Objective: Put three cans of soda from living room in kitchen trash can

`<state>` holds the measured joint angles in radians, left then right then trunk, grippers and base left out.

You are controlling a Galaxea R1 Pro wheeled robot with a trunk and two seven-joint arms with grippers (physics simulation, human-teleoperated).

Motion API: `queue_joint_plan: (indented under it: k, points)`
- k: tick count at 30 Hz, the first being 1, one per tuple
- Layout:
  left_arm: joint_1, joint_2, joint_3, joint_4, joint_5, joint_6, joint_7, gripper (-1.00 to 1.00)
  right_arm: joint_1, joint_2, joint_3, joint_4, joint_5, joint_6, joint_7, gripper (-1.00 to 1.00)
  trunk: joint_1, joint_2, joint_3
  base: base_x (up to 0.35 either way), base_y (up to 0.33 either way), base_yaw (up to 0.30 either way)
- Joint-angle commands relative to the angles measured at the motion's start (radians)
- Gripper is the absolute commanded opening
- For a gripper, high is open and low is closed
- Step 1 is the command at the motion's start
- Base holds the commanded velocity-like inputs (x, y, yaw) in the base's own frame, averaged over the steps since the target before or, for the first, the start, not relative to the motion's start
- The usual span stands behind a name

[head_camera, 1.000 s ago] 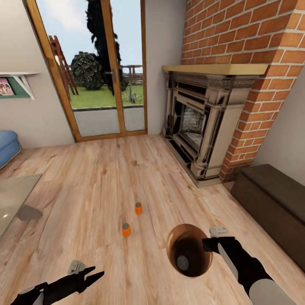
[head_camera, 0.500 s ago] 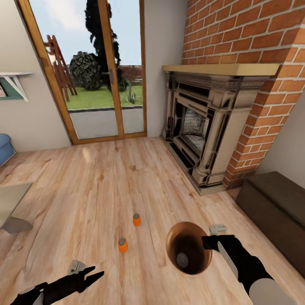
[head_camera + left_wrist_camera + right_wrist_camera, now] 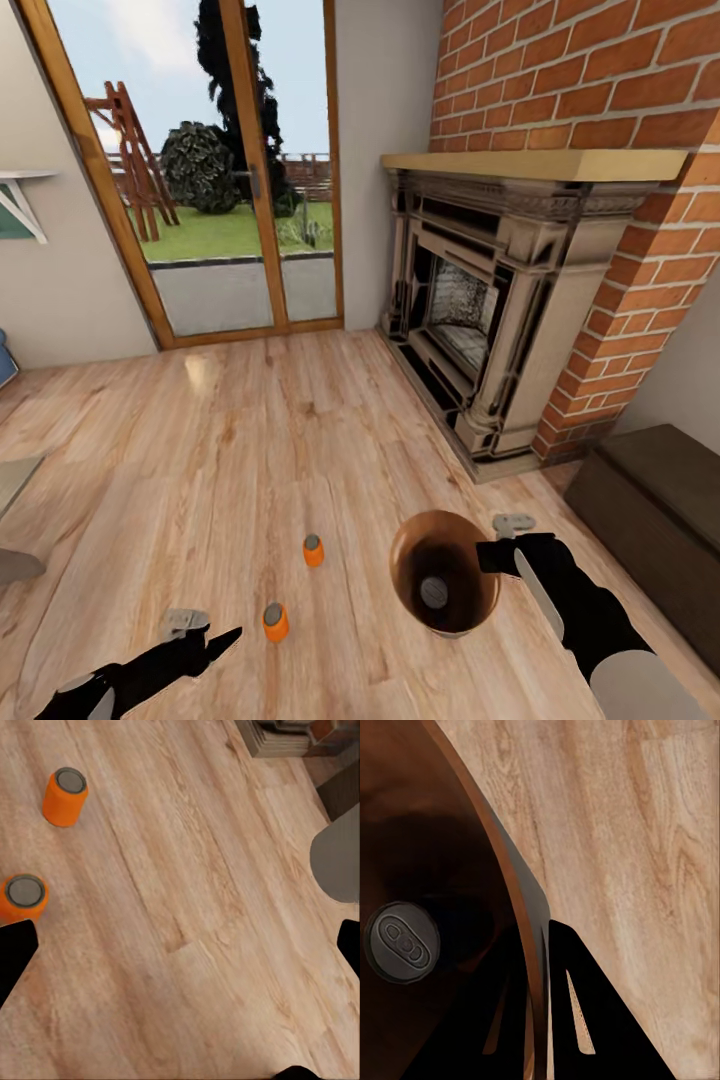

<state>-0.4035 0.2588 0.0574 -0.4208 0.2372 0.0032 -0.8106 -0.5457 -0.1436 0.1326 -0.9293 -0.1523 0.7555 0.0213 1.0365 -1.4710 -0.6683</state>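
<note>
While the left gripper hangs low over the wood floor with its dark fingers spread and nothing between them, the nearer can of soda stands upright just beyond and to the right of its tips. In the left wrist view that can sits right by one fingertip, apart from it, and the second can of soda stands a little further out along the planks. From the head view the second can is further from the left gripper, between it and the tash can.

Further right, the right gripper is pinched on the rim of the tash can, one finger inside the wall and one outside, as the right wrist view shows. The bin hangs tilted from that grip, its mouth turned up toward the head camera. A third can of soda lies inside it on the bottom, its grey top showing, away from the gripped wall.

Beyond the right gripper stand the brick fireplace and, to its left, the wood-framed glass doors. A dark low cabinet sits at the right gripper's outer side.
</note>
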Motion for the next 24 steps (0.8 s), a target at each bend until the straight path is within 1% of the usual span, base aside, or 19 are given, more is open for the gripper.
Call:
queue_joint_plan:
  k: [1, 3, 4, 6, 7, 9, 11, 16, 19, 21, 22, 23, 24]
  points:
    - [0.0, -0.002, 0.0, 0.0, 0.0, -0.022, 0.045, 1.0, 0.0, 0.0, -0.001, -0.001, -0.011, 0.0, 0.006, -1.0, 0.0, 0.0, 0.0, 0.346, -0.071, 0.0]
    - [0.0, -0.004, 0.0, -0.001, 0.0, -0.046, 0.097, 1.0, 0.0, 0.001, -0.001, -0.001, -0.011, 0.0, 0.006, -1.0, 0.0, 0.0, 0.0, 0.346, -0.071, 0.0]
    - [0.0, -0.011, 0.0, -0.001, 0.0, -0.068, 0.153, 1.0, 0.0, 0.001, -0.001, -0.001, -0.011, 0.001, 0.006, -1.0, 0.0, 0.0, 0.0, 0.346, -0.071, 0.0]
    - [0.0, -0.021, 0.0, -0.001, 0.0, -0.083, 0.21, 1.0, 0.0, 0.001, -0.001, -0.002, -0.011, 0.001, 0.006, -1.0, 0.0, 0.0, 0.0, 0.346, -0.07, 0.0]
    - [0.0, -0.031, -0.001, -0.001, 0.0, -0.093, 0.263, 1.0, 0.0, 0.001, -0.001, -0.002, -0.01, 0.001, 0.006, -1.0, 0.0, 0.0, 0.0, 0.346, -0.057, 0.0]
    - [0.0, -0.038, -0.001, -0.001, -0.001, -0.099, 0.307, 1.0, 0.0, 0.001, -0.001, -0.002, -0.01, 0.001, 0.006, -1.0, 0.0, 0.0, 0.0, 0.346, -0.041, 0.0]
    - [0.0, -0.05, -0.003, -0.001, -0.002, -0.106, 0.367, 1.0, 0.0, 0.001, -0.001, -0.002, -0.01, 0.001, 0.006, -1.0, 0.0, 0.0, 0.0, 0.346, -0.018, 0.0]
    - [0.0, -0.063, -0.003, 0.0, -0.004, -0.109, 0.395, 1.0, 0.0, 0.001, -0.001, -0.002, -0.01, 0.001, 0.006, -1.0, 0.0, 0.0, 0.0, 0.333, -0.006, 0.0]
    - [0.0, -0.064, -0.003, 0.001, -0.004, -0.109, 0.414, 1.0, 0.0, 0.001, 0.0, -0.002, -0.01, 0.001, 0.006, -1.0, 0.0, 0.0, 0.0, 0.183, -0.001, 0.0]
    - [0.0, -0.067, -0.002, 0.002, -0.003, -0.11, 0.459, 1.0, 0.0, 0.001, -0.001, -0.002, -0.01, 0.001, 0.006, -1.0, 0.0, 0.0, 0.0, 0.083, 0.0, 0.0]
    - [0.0, -0.074, -0.003, 0.003, -0.003, -0.11, 0.497, 1.0, 0.0, 0.001, -0.001, -0.002, -0.01, 0.001, 0.006, -1.0, 0.0, 0.0, 0.0, 0.047, 0.0, 0.0]
    - [0.0, -0.087, -0.003, 0.003, -0.004, -0.11, 0.53, 1.0, 0.0, 0.001, -0.001, -0.002, -0.01, 0.001, 0.006, -1.0, 0.0, 0.0, 0.0, 0.03, 0.0, 0.0]
    - [0.0, -0.094, -0.004, 0.003, -0.004, -0.11, 0.543, 1.0, 0.0, 0.001, -0.001, -0.002, -0.01, 0.001, 0.006, -1.0, 0.0, 0.0, 0.0, 0.024, 0.0, 0.0]
